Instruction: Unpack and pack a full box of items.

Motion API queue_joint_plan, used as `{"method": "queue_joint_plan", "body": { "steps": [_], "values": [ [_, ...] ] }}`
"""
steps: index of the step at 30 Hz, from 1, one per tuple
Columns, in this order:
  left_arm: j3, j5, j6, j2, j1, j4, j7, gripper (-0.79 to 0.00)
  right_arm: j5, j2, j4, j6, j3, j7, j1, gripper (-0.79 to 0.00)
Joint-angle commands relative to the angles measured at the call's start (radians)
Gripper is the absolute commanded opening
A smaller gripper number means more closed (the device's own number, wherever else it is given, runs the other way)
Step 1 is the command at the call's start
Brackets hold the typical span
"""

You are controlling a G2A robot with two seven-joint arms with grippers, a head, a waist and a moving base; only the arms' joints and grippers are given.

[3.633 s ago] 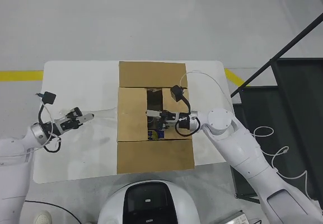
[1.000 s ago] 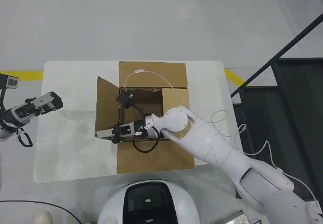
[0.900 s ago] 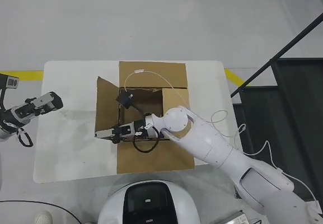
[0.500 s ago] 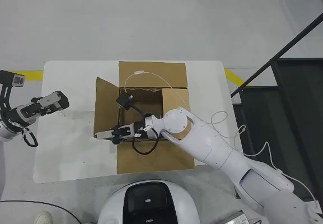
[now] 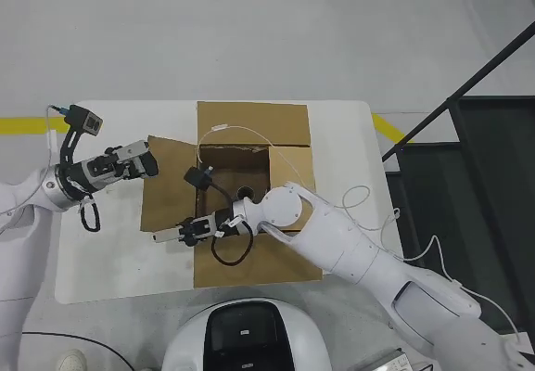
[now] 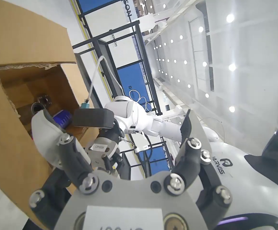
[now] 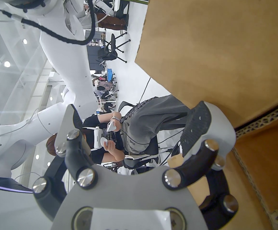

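I record a white rectangular desk [image 5: 109,264] at the centre of the top view, carrying a brown cardboard box [image 5: 248,159] with three of its four flaps turned out. The far flap [image 5: 253,121] lies flat toward the upper edge of the frame. The near flap [image 5: 258,262] lies toward the lower edge, the right-hand flap [image 5: 293,172] is still folded in over the right part of the opening, and the left-hand flap [image 5: 170,190] is splayed out over the desk to the left. The left arm [image 5: 82,174] enters from the left edge of the frame. The left jaws sit at the upper corner of the left-hand flap and stand wide open with nothing between the fingers [image 6: 44,126]. I cannot tell whether they touch the cardboard. The right arm [image 5: 295,209] reaches from the lower right across the box opening. The right jaws are at the lower corner of the left-hand flap, also wide open and holding nothing. The wrist view shows one of the fingers [image 7: 197,125] just beside the flap's edge. Contact there cannot be confirmed. Inside the box, the left wrist view shows a blue cylindrical item [image 6: 62,117] and a dark ring-shaped part [image 6: 43,100] near the bottom. Further contents are too shadowed to identify. A thin white cable [image 5: 239,130] arches over the far flap. Off the desk, a yellow floor stripe [image 5: 7,125] runs at upper left, and a black metal stair frame [image 5: 490,167] stands at right.
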Motion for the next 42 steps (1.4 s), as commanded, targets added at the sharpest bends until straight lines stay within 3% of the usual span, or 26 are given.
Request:
{"method": "queue_joint_plan", "body": {
  "steps": [1, 6, 12, 17, 22, 30, 42],
  "values": [
    [0.033, 0.047, -0.005, -0.004, -0.022, 0.041, 0.032, 0.0, 0.002, 0.002, 0.001, -0.007, 0.011, 0.004, -0.006, 0.0],
    [0.077, 0.148, -0.012, -0.008, -0.062, 0.122, 0.095, 0.0, 0.026, 0.035, -0.045, -0.05, 0.097, 0.049, -0.07, 0.0],
    [0.078, 0.198, -0.041, -0.006, -0.066, 0.17, 0.138, 0.0, 0.049, 0.108, -0.162, -0.099, 0.302, 0.081, -0.227, 0.0],
    [0.085, 0.316, -0.048, 0.001, -0.046, 0.15, 0.171, 0.0, 0.092, 0.159, -0.29, -0.122, 0.487, 0.098, -0.383, 0.0],
    [0.143, 0.467, -0.023, 0.001, -0.032, 0.1, 0.189, 0.0, 0.142, 0.186, -0.356, -0.152, 0.618, 0.097, -0.489, 0.0],
    [0.238, 0.562, 0.02, -0.011, -0.04, 0.082, 0.199, 0.0, 0.169, 0.199, -0.384, -0.148, 0.669, 0.108, -0.539, 0.0],
    [0.329, 0.539, 0.016, -0.028, -0.046, 0.049, 0.146, 0.0, 0.17, 0.203, -0.353, -0.158, 0.665, 0.105, -0.539, 0.0]
  ]
}}
